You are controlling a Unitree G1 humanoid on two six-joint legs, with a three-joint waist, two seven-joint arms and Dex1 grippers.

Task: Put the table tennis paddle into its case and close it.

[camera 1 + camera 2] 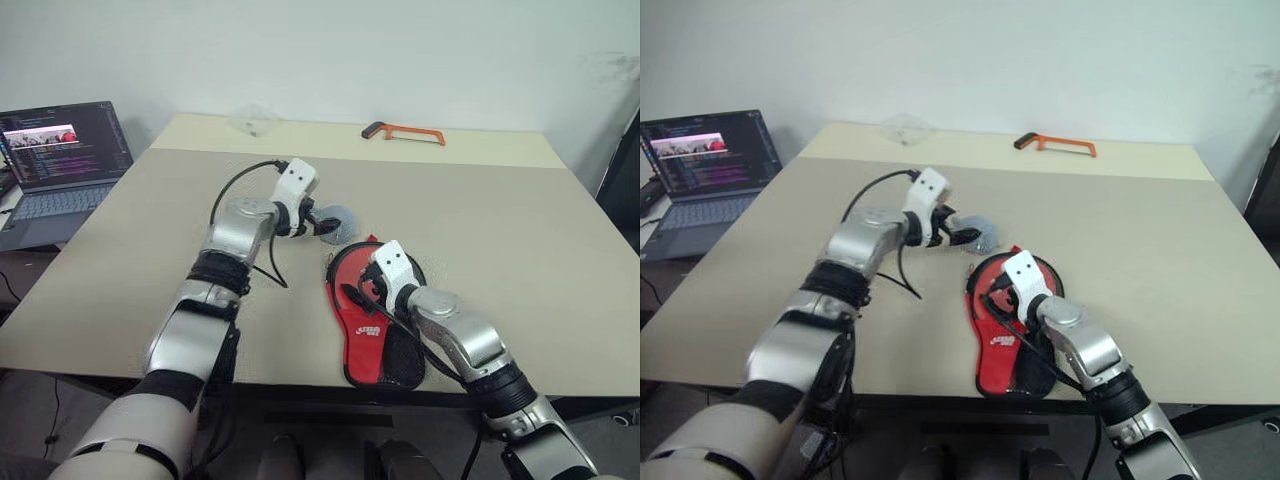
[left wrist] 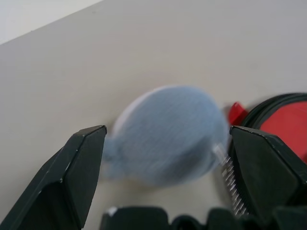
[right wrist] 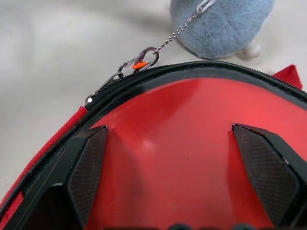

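The case lies flat near the table's front edge, its red side with the white logo and black mesh facing up. Inside its unzipped round end shows the red face of the table tennis paddle; the handle is hidden. A ball chain runs from the zip pull to a grey fluffy round tag just beyond the case. My left gripper is open, a finger on either side of the tag. My right gripper is open just above the paddle's red face.
An open laptop stands on a side table at the left. An orange hacksaw and a clear plastic piece lie at the table's far edge. The case sits close to the front edge.
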